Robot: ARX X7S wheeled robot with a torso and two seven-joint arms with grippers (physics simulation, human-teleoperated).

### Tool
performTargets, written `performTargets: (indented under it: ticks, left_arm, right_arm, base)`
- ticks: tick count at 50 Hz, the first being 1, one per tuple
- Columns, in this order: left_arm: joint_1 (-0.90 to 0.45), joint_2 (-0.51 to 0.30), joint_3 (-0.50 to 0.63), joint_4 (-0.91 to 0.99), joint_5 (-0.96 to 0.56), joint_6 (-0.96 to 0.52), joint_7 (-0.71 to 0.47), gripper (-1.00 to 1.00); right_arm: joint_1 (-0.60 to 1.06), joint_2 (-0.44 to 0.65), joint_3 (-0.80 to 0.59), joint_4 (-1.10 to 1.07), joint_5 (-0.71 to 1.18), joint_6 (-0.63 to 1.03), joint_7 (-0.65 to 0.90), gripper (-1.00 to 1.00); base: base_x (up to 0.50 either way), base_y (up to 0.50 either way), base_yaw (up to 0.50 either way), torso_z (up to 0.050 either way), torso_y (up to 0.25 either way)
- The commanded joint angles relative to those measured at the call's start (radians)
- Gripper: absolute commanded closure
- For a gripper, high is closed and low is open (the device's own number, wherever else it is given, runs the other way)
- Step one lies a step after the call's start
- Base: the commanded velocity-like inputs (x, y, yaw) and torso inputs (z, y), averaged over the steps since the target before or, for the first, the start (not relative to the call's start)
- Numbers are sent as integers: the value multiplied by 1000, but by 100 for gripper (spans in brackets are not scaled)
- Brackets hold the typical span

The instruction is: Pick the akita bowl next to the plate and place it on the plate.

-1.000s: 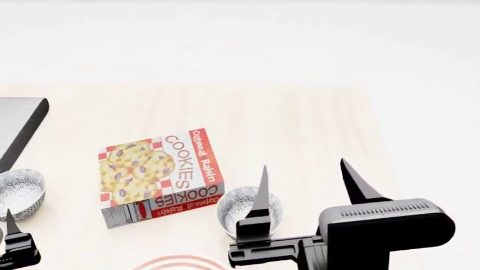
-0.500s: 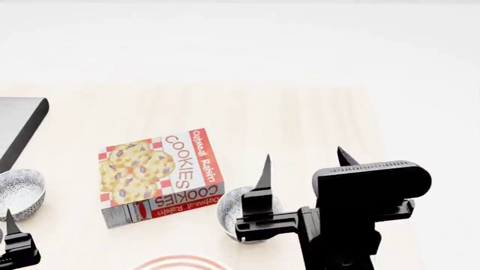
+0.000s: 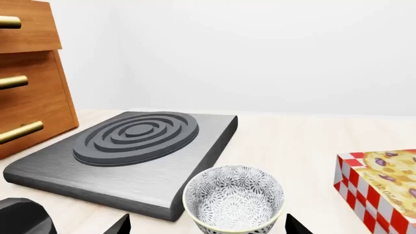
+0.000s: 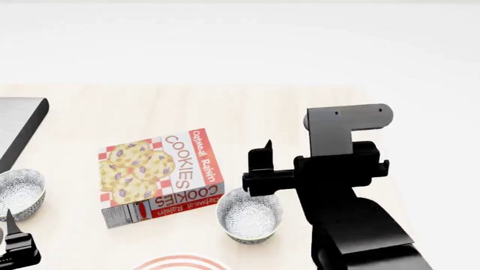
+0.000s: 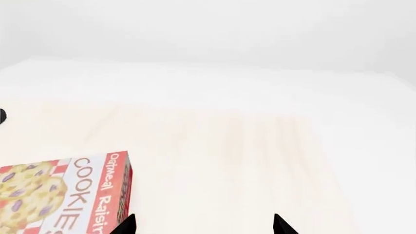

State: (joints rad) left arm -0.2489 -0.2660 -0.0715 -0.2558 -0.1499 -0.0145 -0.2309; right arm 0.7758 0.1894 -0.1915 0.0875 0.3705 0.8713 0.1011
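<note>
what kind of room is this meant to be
Most likely a simulated kitchen counter: a single-burner cooktop sits on the pale wood table beside a wooden drawer unit, with a cookie box and patterned bowls laid out.

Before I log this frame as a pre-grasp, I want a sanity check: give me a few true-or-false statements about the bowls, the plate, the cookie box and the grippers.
1. Two speckled bowls stand on the table. True: the akita bowl near the plate, another bowl at the left edge.
2. The akita bowl sits on the plate. False: it stands beside it, on the table.
3. The right gripper holds the bowl. False: it is beyond it and to its right, empty.
4. The cookie box lies flat. True.
5. The left gripper is shut. False: its fingertips are apart, either side of the other bowl.
</note>
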Motion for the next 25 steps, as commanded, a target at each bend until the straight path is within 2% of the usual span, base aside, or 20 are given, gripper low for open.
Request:
performTargets:
  ticks: [1,13,25]
  left_arm:
    - [-1,-2,4,0,-2,0,-3,-100]
    - [2,-5,9,3,-1,1,-8,-100]
    - [3,-7,12,2,-4,3,-9,-100]
  right_arm:
    - [170,-36,-25,310,-20,-12,-31,-100]
    - [308,-81,-63,625,-46,-111,-91,-100]
    - [506,-148,-73,1117,-64,-273,-165,-100]
  base:
    - [0,0,0,0,0]
    - [0,0,0,0,0]
    - [0,0,0,0,0]
